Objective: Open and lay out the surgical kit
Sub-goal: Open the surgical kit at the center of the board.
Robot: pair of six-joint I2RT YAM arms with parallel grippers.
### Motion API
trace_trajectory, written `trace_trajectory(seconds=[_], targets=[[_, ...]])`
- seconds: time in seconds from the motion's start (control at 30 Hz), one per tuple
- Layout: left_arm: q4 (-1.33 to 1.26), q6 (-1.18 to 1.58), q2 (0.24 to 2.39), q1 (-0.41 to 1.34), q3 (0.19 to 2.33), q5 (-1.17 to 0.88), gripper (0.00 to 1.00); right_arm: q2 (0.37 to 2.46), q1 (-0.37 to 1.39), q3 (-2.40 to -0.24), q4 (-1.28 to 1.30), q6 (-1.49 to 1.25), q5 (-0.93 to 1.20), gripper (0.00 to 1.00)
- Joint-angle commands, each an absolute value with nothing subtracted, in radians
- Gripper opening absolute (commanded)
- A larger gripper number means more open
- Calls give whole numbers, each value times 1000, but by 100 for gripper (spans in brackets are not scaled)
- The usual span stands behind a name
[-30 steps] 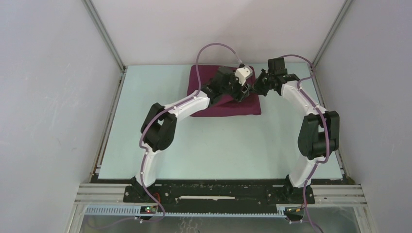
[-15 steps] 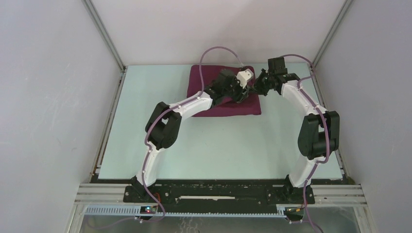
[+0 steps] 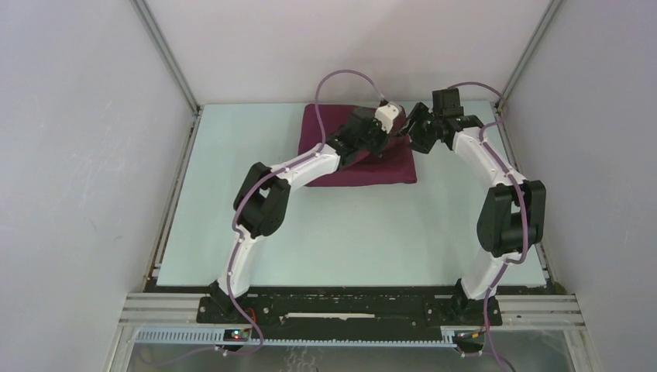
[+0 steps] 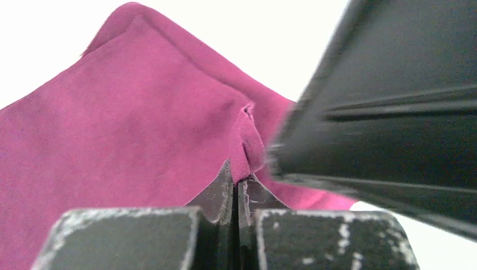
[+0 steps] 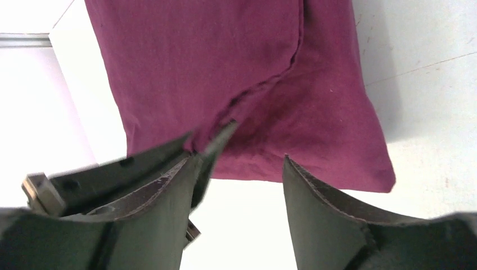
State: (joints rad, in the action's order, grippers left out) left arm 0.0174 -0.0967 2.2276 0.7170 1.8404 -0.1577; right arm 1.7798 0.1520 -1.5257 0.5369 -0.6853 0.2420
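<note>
One thin far-right fold of cloth wrap (image 4: 129,129) is clamped in left pincer (image 4: 237,183); right pincer (image 5: 236,163) is apart. The shallow pinch could slip when pulled.

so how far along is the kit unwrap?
Done: nothing laid out; the cloth wrap is a closed bundle on the table. In hand: left gripper shut on a fold of it, right gripper open beside. Left: unfold the wrap, lay out the contents, none visible.

No readable text, labels, brands or numbers appear on anything.
</note>
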Motion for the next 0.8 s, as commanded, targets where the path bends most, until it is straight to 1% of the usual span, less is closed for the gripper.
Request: trace_trajectory(seconds=[0.0,0.13,0.33,0.6,0.77], targets=[[-39,-6,2204,659,1881,-47,0,1671,122,-1502,533,-647,228,69],[-8,37,2165,599,1865,38,0,1615,101,-1441,512,-630,215,72],[74,80,2088,445,1829,159,0,1559,87,-1374,491,-613,225,72],[138,208,1968,85,1654,221,0,1491,88,-1290,467,-590,216,73],[192,333,1968,-124,1577,231,0,1481,89,-1244,446,-581,222,73]])
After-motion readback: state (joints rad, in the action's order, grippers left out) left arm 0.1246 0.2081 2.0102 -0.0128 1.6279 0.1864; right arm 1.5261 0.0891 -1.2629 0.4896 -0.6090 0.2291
